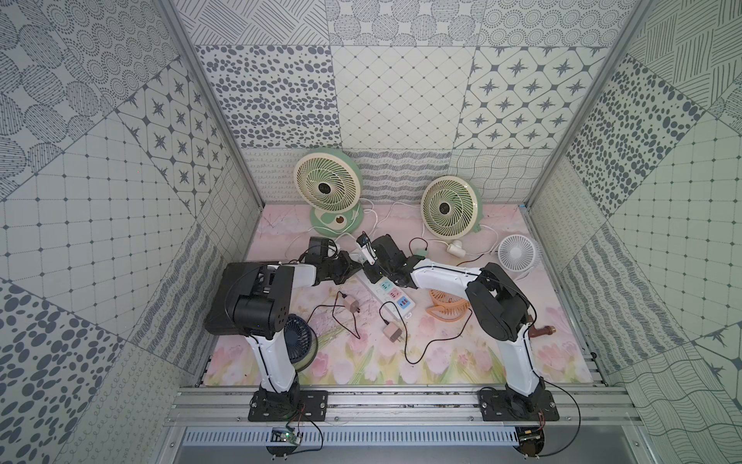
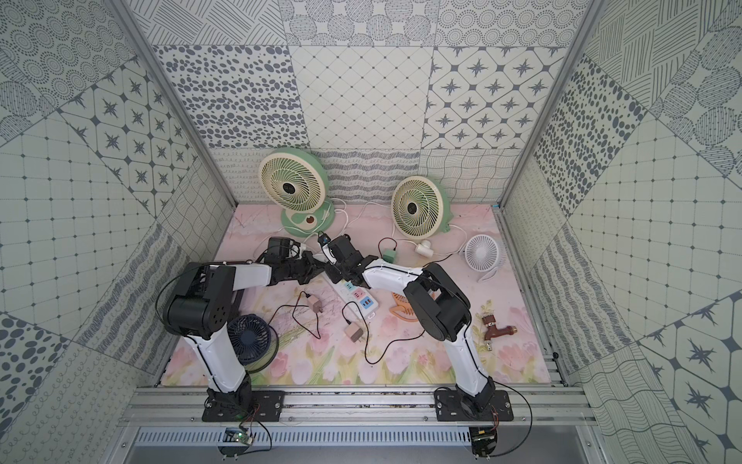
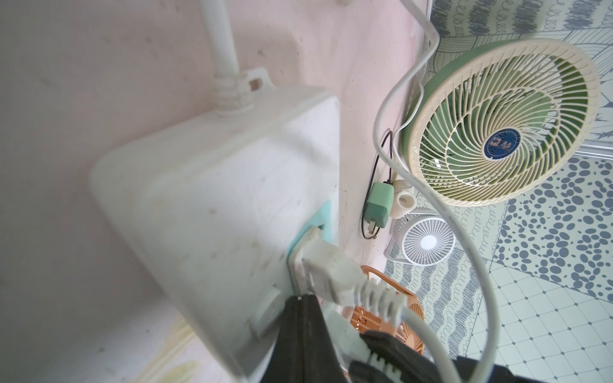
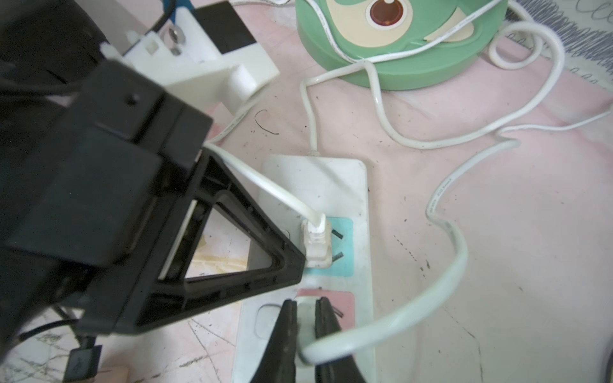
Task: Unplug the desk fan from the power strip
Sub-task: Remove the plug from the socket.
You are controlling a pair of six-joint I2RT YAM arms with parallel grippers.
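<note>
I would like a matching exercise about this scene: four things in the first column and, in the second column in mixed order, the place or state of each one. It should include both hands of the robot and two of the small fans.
Column 1
1. right hand
2. left hand
3. orange fan
4. dark blue fan

Column 2
A. lies close beside the left arm
B. shut on the white plug in the pink socket of the power strip
C. partly hidden under the right arm
D. shut, tip at the edge of the teal socket

Pairs: 1-B, 2-D, 3-C, 4-A
</note>
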